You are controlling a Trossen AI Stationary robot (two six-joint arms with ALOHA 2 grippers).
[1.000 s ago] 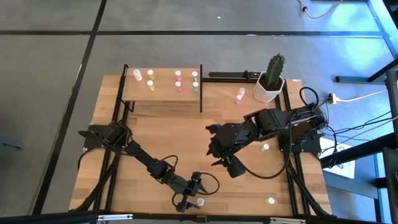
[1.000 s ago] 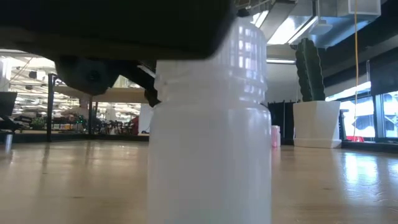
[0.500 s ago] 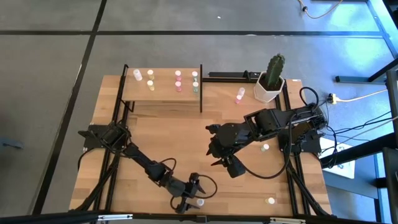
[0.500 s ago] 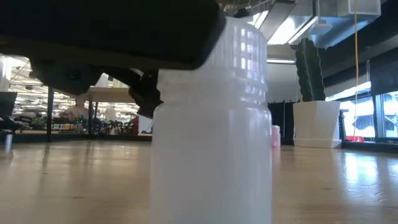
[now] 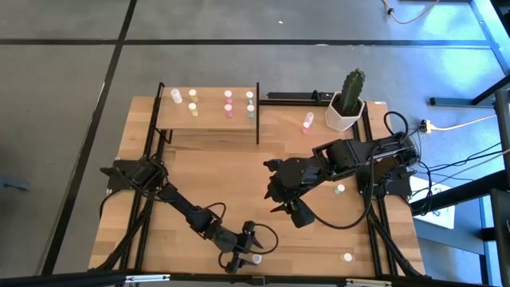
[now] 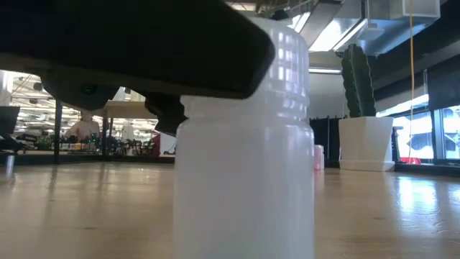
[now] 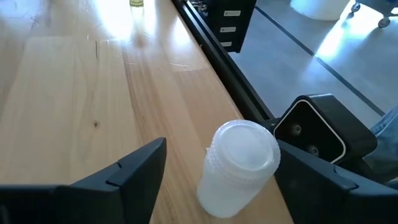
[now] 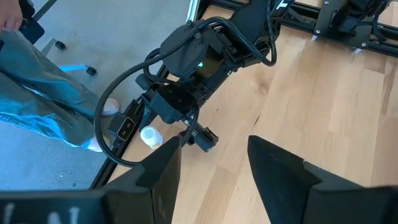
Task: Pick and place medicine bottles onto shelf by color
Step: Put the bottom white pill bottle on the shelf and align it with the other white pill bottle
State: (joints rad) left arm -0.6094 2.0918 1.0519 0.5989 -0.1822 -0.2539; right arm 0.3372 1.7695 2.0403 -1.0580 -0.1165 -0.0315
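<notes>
A white medicine bottle (image 7: 239, 168) stands upright on its base at the table's near edge. My left gripper (image 7: 221, 148) is open around it, one finger on each side, reaching in low from the table's left. In the low view the bottle (image 6: 244, 158) fills the picture and a dark finger (image 6: 129, 43) crosses in front of its top. My right gripper (image 5: 287, 209) hangs open, high over the table's middle, with nothing between its fingers. The shelf (image 5: 209, 119) at the far left carries several small bottles. My left gripper has a finger on either side of the white bottle's cap end (image 7: 245, 146), coming in nearly level. Whether the finger (image 7: 305, 180) beside the cap touches it, I cannot tell. The other finger stands clear. The bottle stands upright on the table.
A white pot with a cactus (image 5: 347, 100) stands at the far right, a pink bottle (image 5: 307, 122) beside it. Two more white-capped bottles (image 5: 340, 189) (image 5: 347, 257) stand on the table's right side. A person's legs (image 8: 37, 93) show beyond the near edge.
In the low view the dark finger of my left gripper has come a little lower and farther across the white bottle's top. The bottle has stayed where it was.
</notes>
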